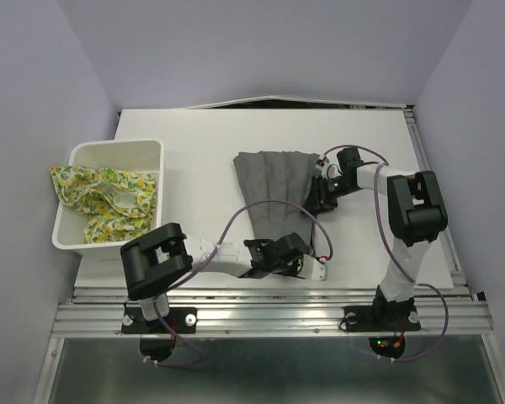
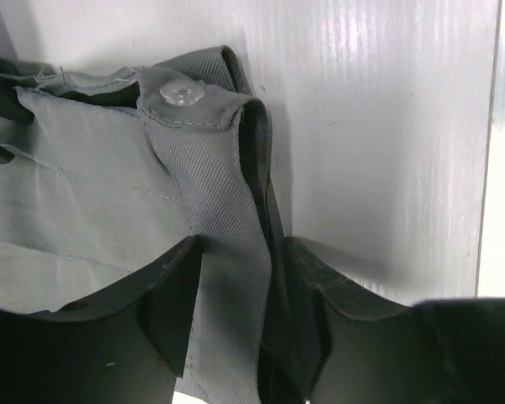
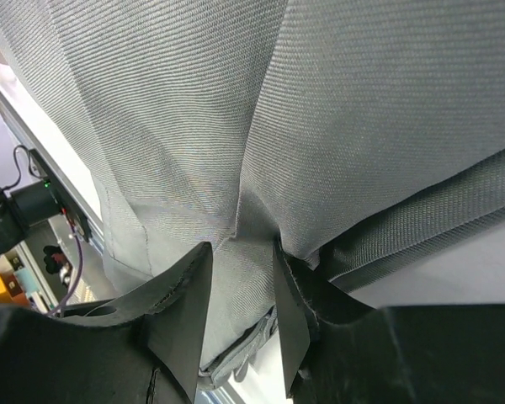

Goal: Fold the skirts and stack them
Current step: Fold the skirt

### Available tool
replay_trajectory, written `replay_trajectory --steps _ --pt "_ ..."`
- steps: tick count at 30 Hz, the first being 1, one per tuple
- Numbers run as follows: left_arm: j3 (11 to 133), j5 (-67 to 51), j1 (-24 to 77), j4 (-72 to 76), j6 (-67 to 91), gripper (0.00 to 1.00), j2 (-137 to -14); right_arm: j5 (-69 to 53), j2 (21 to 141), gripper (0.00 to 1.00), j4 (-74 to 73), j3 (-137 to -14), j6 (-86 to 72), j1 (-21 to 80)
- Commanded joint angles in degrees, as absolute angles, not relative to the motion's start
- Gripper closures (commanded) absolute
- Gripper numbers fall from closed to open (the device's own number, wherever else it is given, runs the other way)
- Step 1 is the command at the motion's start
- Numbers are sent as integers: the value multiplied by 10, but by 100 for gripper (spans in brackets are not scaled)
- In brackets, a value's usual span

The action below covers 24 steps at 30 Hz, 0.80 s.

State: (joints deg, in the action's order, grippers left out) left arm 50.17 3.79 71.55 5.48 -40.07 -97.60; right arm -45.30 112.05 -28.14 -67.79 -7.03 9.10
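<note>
The grey pleated skirt lies fanned out flat at the table's middle. My left gripper is at its near right corner. In the left wrist view its jaws straddle the skirt's folded edge below a snap button, still open around the cloth. My right gripper sits partway along the skirt's right edge. In the right wrist view its jaws pinch a gathered fold of the grey skirt. The lemon-print skirt lies crumpled in the basket.
A white plastic basket stands at the table's left, the lemon-print cloth hanging over its left rim. A purple cable loops from the left arm over the skirt. The metal rail of the table's near edge runs just below the left gripper.
</note>
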Motion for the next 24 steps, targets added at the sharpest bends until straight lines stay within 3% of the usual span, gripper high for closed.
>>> replay_trajectory --steps 1,5,9,12,15,24 --pt "511 39 708 37 -389 52 -1008 -416 1137 59 -272 -694 -61 97" --pt "530 40 685 26 -367 67 -1021 -416 1137 60 -274 -691 -56 97" --pt "545 34 679 1 -369 91 -1006 -418 1133 60 -273 -686 -58 97" --pt "550 22 679 -20 -373 100 -980 -420 1129 60 -273 -689 -58 97" --pt "566 -25 679 -81 -379 100 -948 -415 1106 59 -274 -706 -51 97" --pt "669 -155 680 -262 -374 100 -876 -379 1084 43 -294 -862 -28 97"
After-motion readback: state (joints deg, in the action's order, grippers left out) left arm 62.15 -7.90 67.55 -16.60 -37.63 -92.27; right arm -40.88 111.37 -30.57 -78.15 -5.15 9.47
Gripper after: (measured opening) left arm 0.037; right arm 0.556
